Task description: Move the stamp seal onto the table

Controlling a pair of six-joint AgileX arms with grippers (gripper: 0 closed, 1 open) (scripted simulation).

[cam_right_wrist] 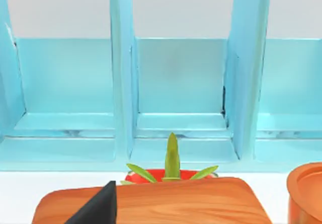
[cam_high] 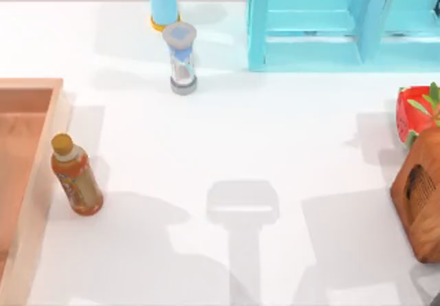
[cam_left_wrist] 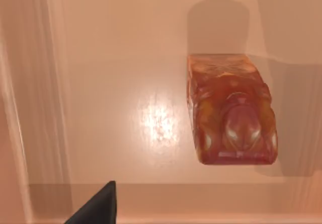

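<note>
The stamp seal (cam_left_wrist: 231, 113) lies on the floor of the light brown wooden tray (cam_left_wrist: 126, 58), a tan block with a rounded dark red end. My left gripper (cam_left_wrist: 98, 209) hovers above the tray, apart from the stamp, and a dark tip of it shows at the picture's edge. In the top view the tray (cam_high: 27, 148) sits at the left edge of the white table (cam_high: 240, 134). My right gripper (cam_right_wrist: 100, 206) is over the table's right side, above the large brown wooden block (cam_right_wrist: 151, 201).
An amber bottle (cam_high: 77, 175) stands just right of the tray. A sand timer (cam_high: 182, 58) and a blue-yellow can (cam_high: 163, 2) stand at the back. A turquoise shelf (cam_high: 344, 24) fills the back right. The wooden block (cam_high: 423, 196) and a red potted plant (cam_high: 412, 113) sit at the right edge.
</note>
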